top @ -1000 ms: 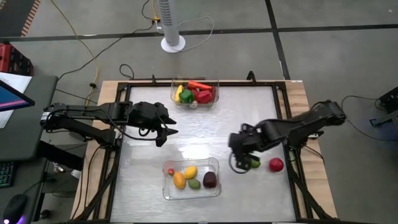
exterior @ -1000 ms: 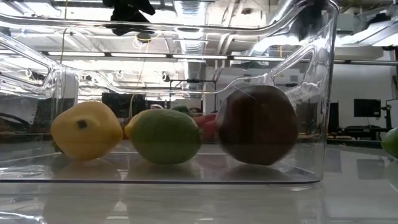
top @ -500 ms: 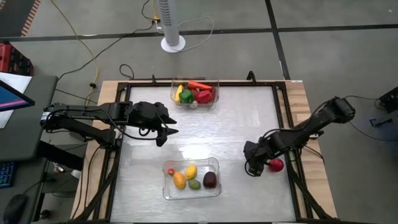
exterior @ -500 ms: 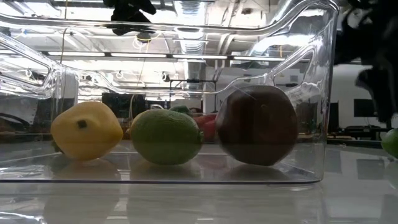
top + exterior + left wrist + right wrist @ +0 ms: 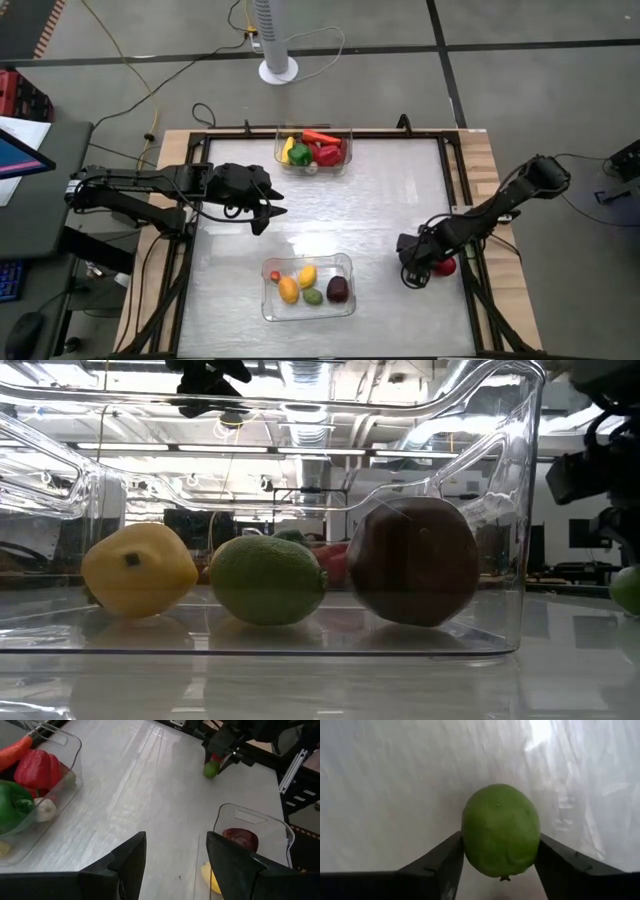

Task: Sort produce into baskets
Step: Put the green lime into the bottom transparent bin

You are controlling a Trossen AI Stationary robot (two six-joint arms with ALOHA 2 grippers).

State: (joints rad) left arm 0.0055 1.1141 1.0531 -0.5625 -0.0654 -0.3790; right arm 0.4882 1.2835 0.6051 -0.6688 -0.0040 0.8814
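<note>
Lime [image 5: 501, 829]: you'll likely find it light, rigid, slick; hold it across the middle.
Right gripper [image 5: 500, 870]: fingers flank it, at table's 4 o'clock.
Left gripper [image 5: 172, 857]: spread, empty.

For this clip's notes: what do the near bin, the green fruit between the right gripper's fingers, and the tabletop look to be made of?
Near bin: clear hard plastic; the room shows through its glossy, rounded walls.
Green fruit: probably moulded plastic or foam, with an even matte skin and a faint dimple. The right gripper has its fingers at either side of it.
Tabletop: a pale, glossy sheet, possibly laminate or metal, showing streaky glare.
</note>
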